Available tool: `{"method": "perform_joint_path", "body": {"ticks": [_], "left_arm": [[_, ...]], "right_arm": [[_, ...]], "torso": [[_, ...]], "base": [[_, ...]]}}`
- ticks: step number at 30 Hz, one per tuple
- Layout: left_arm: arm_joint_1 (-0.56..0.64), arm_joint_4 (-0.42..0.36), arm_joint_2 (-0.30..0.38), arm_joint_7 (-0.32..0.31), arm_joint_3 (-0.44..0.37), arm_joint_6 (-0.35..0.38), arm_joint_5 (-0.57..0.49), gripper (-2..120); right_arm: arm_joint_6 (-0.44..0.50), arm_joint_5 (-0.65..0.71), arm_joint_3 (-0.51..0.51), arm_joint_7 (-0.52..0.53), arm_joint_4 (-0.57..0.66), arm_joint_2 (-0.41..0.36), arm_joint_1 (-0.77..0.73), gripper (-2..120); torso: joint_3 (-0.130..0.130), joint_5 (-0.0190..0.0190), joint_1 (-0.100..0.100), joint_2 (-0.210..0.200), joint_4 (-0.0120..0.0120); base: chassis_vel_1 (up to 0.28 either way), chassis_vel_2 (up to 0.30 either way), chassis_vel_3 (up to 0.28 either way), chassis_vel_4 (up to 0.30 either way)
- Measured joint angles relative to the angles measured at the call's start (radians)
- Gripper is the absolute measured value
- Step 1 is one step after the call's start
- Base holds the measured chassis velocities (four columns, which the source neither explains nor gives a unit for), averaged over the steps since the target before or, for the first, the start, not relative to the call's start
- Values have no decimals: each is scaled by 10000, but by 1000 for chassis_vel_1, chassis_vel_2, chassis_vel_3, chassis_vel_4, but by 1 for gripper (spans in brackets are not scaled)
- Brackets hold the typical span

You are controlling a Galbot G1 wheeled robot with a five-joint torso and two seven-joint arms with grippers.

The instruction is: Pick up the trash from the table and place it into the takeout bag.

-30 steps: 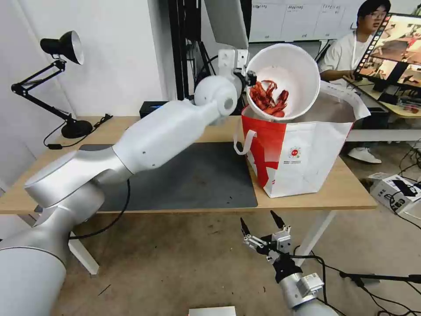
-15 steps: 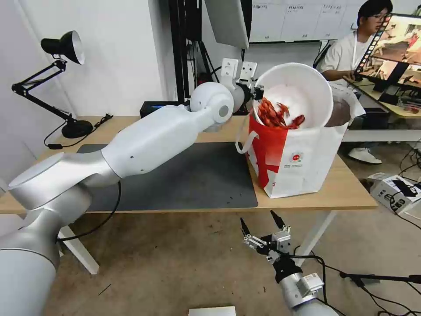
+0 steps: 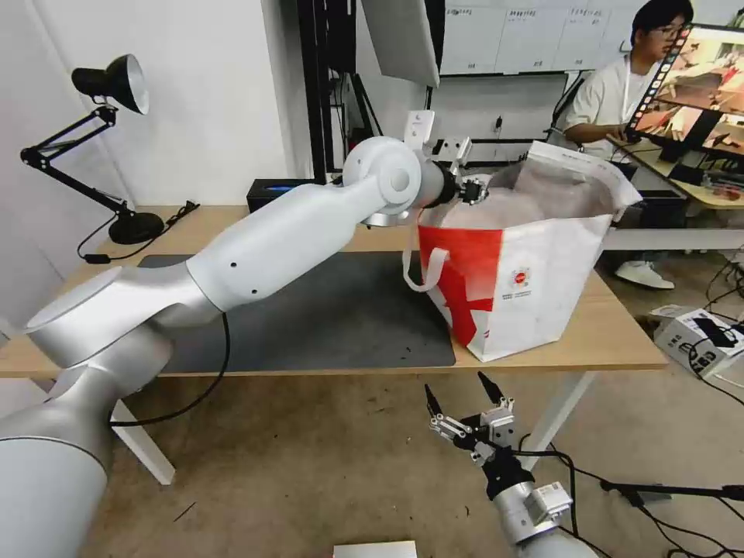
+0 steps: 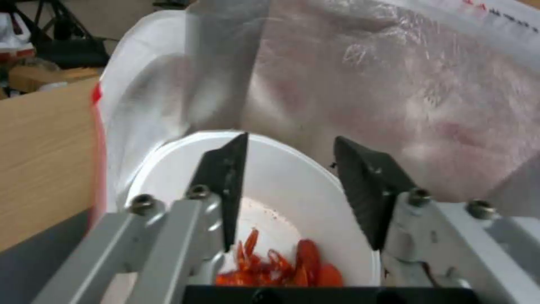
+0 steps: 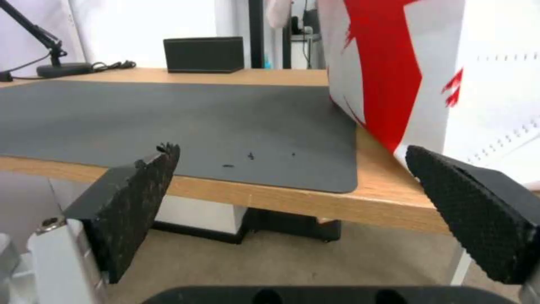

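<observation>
Head camera looks down over the table (image 3: pixel 604 341); both wrist views sit close — sharing the takeout bag (image 3: pixel 535 287).

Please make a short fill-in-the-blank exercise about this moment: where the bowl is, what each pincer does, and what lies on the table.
1. The white bowl with red scraps sits inside the ___.
2. The left pincer is at the bag's mouth, its fingers ___ and apart from the bowl's rim.
3. The right pincer hangs open, in front of the ___.
4. The takeout bag stands beside the dark grey ___ .

Missing words: takeout bag; open; table; mat
</observation>
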Motion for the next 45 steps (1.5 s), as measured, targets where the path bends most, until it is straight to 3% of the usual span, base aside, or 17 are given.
{"method": "perform_joint_path", "body": {"ticks": [6, 10, 14, 15, 18, 20, 21, 22, 24, 25, 26, 29, 35, 37, 38, 41, 45], "left_arm": [[160, -484, 442, 41, -400, -177, 13, 71], [484, -1212, 1098, 236, -896, -810, 187, 86], [1153, -2156, 2351, 651, -1718, -1858, 859, 99], [1153, -2156, 2351, 651, -1718, -1858, 859, 99], [2254, -3044, 3965, 1516, -2582, -2877, 2077, 100], [2530, -3198, 4228, 1680, -2753, -3050, 2291, 100], [3559, -3666, 4909, 2093, -3395, -3459, 2858, 100], [3559, -3666, 4909, 2093, -3395, -3459, 2858, 100], [4575, -4012, 5373, 2363, -4120, -3786, 3392, 100], [5661, -4305, 5726, 2620, -4975, -4127, 3882, 100], [5661, -4305, 5726, 2620, -4975, -4127, 3882, 100], [8234, -4893, 6323, 2944, -6899, -4594, 4554, 100], [10444, -5083, 6428, 3253, -8255, -5333, 5542, 100], [11546, -5262, 6132, 3321, -9147, -5524, 5936, 100], [11546, -5262, 6132, 3321, -9147, -5524, 5936, 100], [13106, -5395, 5395, 3555, -10452, -5986, 6871, 100], [14006, -5387, 4772, 3851, -11245, -6523, 7621, 100]], "right_arm": [[0, 0, 1, 0, 0, 0, 0, 100], [1, 0, 0, 0, 0, 0, -1, 100], [0, 0, 0, 0, 0, 0, 0, 100], [0, 0, 0, 0, 0, 0, 0, 100], [1, 0, 0, -1, 0, 0, -1, 100], [0, 0, 0, -1, 0, 0, 0, 100], [0, 0, 0, -1, 0, 0, 0, 100], [0, 0, 0, -1, 0, 0, 0, 100], [0, 0, 0, -1, 0, 0, 0, 100], [0, 0, 0, -1, 0, 0, 0, 100], [0, 0, 0, -1, 0, 0, 0, 100], [1, 0, 0, -1, 0, -1, 0, 100], [0, 0, 0, -2, 0, -1, 0, 100], [1, 0, 0, 1, 0, 0, 0, 100], [1, 0, 0, 1, 0, 0, 0, 100], [1, 0, 0, 2, 0, -1, 0, 100], [1, 0, 0, 0, 0, 0, 0, 100]], "torso": [[0, -1, -1, 0, 1], [0, 0, 0, 1, -1], [0, -3, -1, 1, 0], [0, -3, -1, 1, 0], [-1, -5, 0, 1, 3], [-1, -5, -1, 1, 6], [-1, -8, -1, 1, 7], [-1, -8, -1, 1, 7], [-1, -10, -2, 1, 5], [-1, -4, -1, 1, 2], [-1, -4, -1, 1, 2], [-1, -8, -2, 2, 9], [0, -3, -1, 1, 2], [0, 4, 0, 2, -3], [0, 4, 0, 2, -3], [0, -4, -2, 2, 3], [-1, 0, -1, 1, 1]], "base": [[0, 0, 0, 0], [0, 0, 0, 0], [0, 0, 0, 0], [0, 0, 0, 0], [0, 0, 0, 0], [0, 0, 0, 0], [0, 0, 0, 0], [0, 0, 0, 0], [0, 0, 0, 0], [0, 0, 0, 0], [0, 0, 0, 0], [0, 0, 0, 0], [0, 0, 0, 0], [0, 0, 0, 0], [0, 0, 0, 0], [0, 0, 0, 0], [0, 0, 0, 0]]}}
